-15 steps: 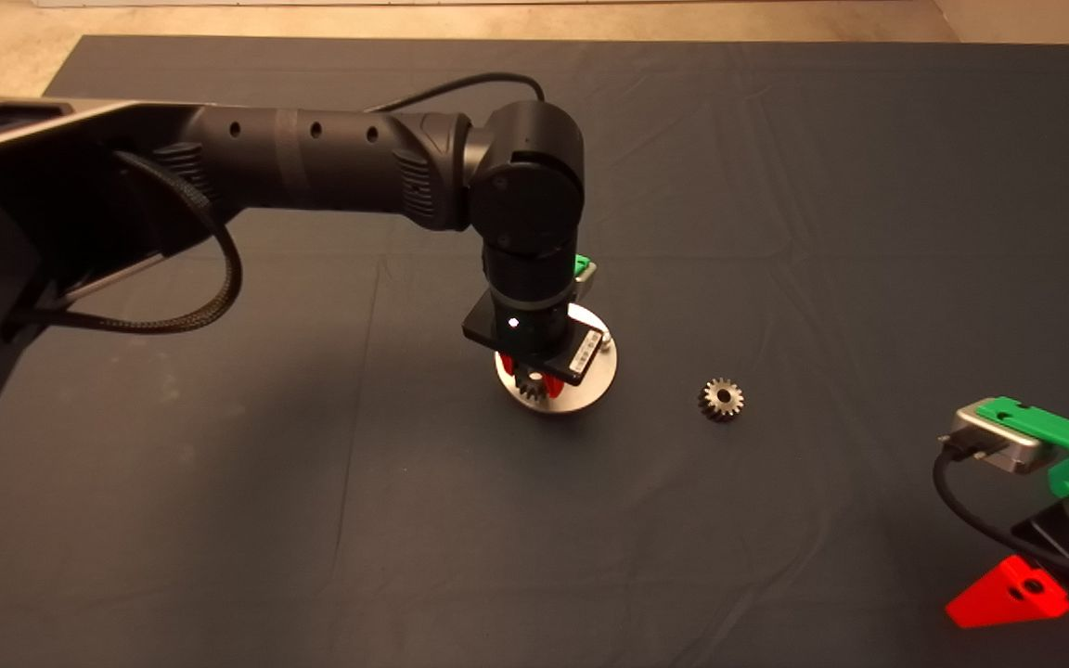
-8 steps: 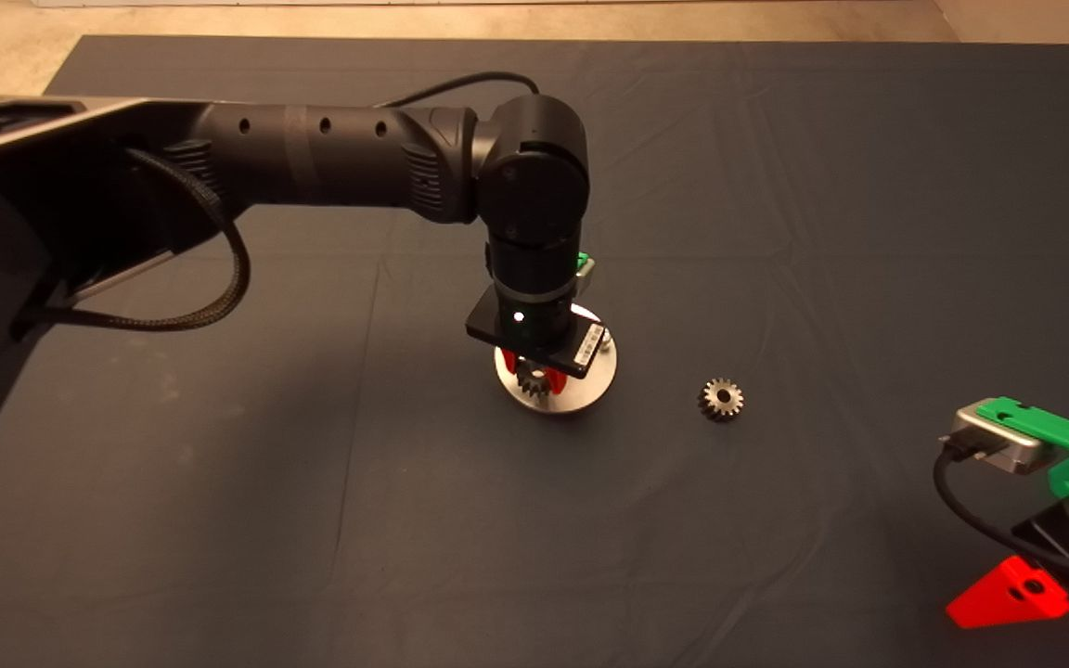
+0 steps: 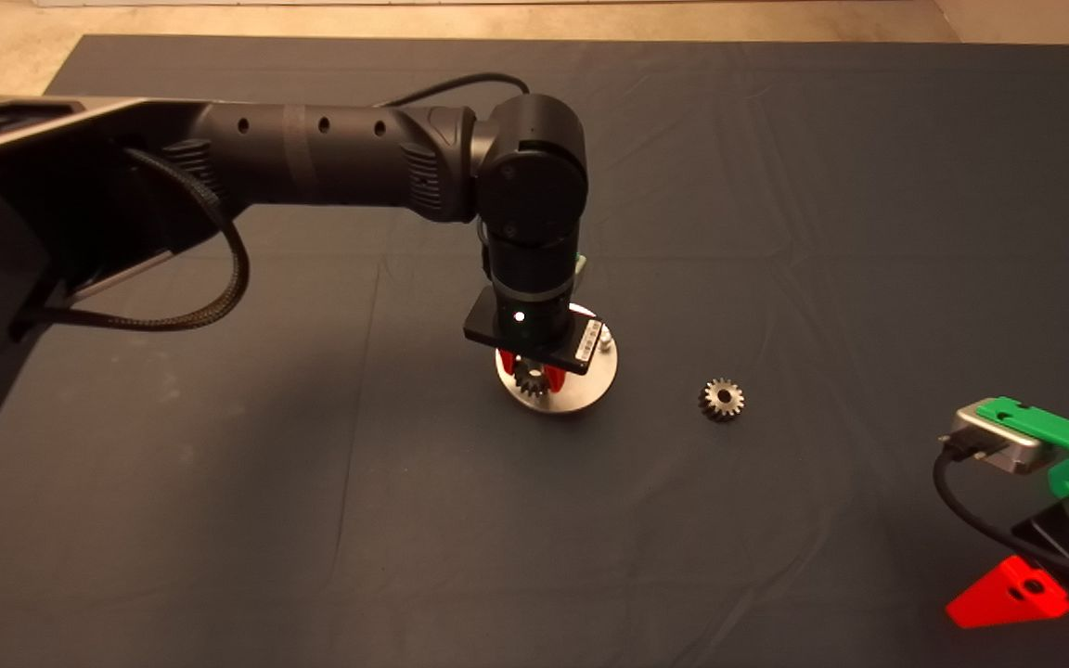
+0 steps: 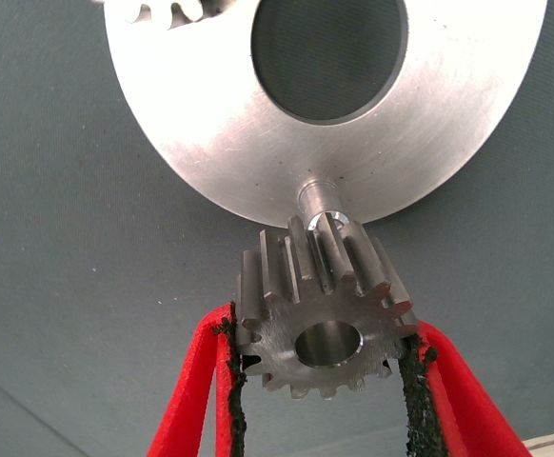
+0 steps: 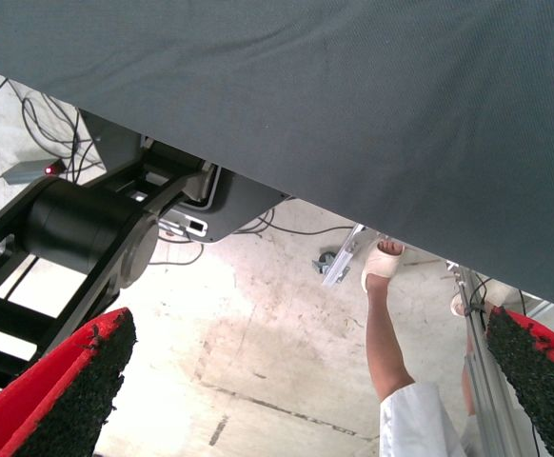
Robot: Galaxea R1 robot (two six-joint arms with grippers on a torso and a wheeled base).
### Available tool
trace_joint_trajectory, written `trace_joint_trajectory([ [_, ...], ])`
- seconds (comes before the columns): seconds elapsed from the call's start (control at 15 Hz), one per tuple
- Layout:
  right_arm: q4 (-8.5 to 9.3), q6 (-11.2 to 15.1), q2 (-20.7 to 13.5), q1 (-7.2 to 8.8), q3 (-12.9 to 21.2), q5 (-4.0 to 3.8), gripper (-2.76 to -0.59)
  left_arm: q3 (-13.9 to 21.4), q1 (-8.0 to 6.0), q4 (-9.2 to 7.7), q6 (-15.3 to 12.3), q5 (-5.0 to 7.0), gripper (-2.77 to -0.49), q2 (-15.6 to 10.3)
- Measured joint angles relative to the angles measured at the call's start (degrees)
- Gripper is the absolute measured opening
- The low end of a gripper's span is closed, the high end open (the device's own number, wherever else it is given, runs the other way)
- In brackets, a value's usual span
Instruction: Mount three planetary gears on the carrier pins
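My left gripper [image 4: 323, 357] is shut on a silvery planetary gear [image 4: 323, 314], its black pads pressing the teeth on both sides. It holds the gear just above the round shiny carrier disc [image 4: 210, 143], close to one carrier pin [image 4: 321, 200] near the disc's edge. At the far edge of the disc, another gear [image 4: 168, 11] partly shows. From above, the left gripper [image 3: 531, 378] hangs over the near side of the disc [image 3: 590, 385], the wrist hiding most of it. One loose gear [image 3: 721, 399] lies flat on the mat to the right. My right gripper [image 3: 1008, 594] waits open at the lower right.
The dark mat [image 3: 776, 186] covers the table, with creases across it. The left arm [image 3: 340, 167] reaches in from the left over the mat. In the right wrist view the mat edge [image 5: 353, 205], a robot base, cables and a person's leg [image 5: 386, 333] on the floor show.
The left wrist has stayed in place over the disc with the gear held. The loose gear and the right arm stayed put.
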Motion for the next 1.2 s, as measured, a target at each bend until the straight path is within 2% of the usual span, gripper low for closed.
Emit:
trace_joint_trajectory([
  [0.4, 0.02, 0.0, 0.2, 0.00, 0.0, 0.00, -0.61, 0.0, 0.02, 0.01, -2.6, 0.02, -2.46, -0.3],
  [0.93, 0.01, 0.0, 0.2, 0.00, 0.0, 0.00, -0.61, -0.4, 0.03, 0.07, -2.8, 0.00, -2.46, -0.3],
  [1.2, 0.01, 0.0, 0.2, 0.00, 0.0, 0.00, -0.61, -0.4, 0.16, 0.66, -2.8, 0.00, -2.46, -0.3],
])
